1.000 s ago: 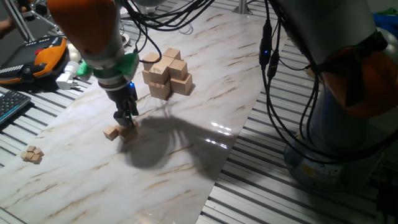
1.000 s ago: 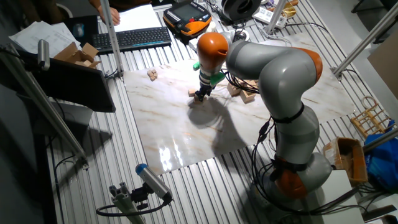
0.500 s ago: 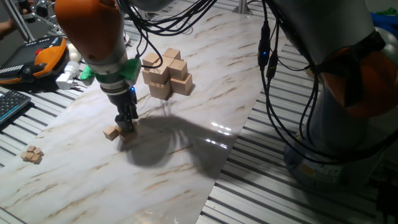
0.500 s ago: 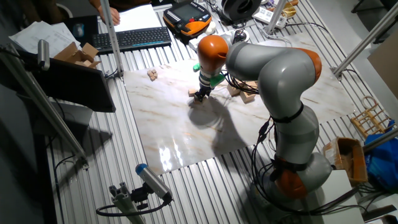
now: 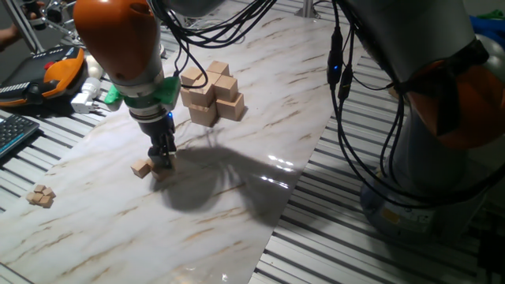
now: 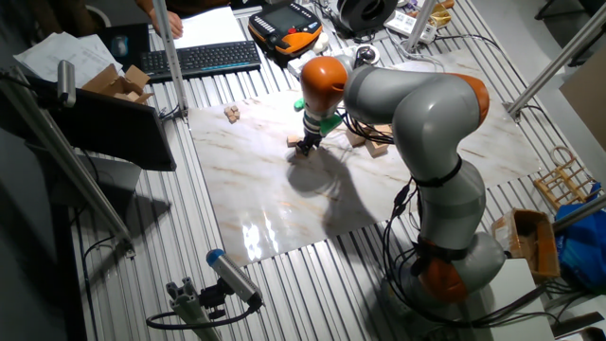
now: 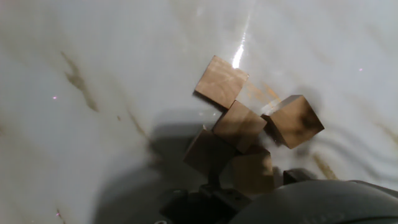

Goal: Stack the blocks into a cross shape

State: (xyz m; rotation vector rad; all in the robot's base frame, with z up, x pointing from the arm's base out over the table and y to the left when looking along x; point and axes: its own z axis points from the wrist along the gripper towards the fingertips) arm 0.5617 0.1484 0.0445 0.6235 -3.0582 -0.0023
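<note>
Several small blocks [image 7: 221, 81] lie bunched on the marble sheet right under my gripper [image 7: 252, 183]. One of them [image 7: 252, 174] sits between the dark fingertips at the bottom edge of the hand view. From the side, the gripper [image 5: 162, 158] stands tip-down at the sheet beside a small block [image 5: 142, 167]. Whether the fingers press on a block is hidden. The cross shape [image 5: 211, 95] of larger cubes stands behind and to the right. In the other fixed view the gripper [image 6: 305, 147] is left of the cross shape [image 6: 371, 142].
A few more small blocks [image 5: 39, 196] lie on the marble sheet near its left edge. A keyboard [image 5: 12, 134] and an orange pendant [image 5: 55, 71] sit at the far left. Black cables [image 5: 343, 87] hang on the right.
The gripper tip has come down a little at the blocks. The blocks have not visibly moved.
</note>
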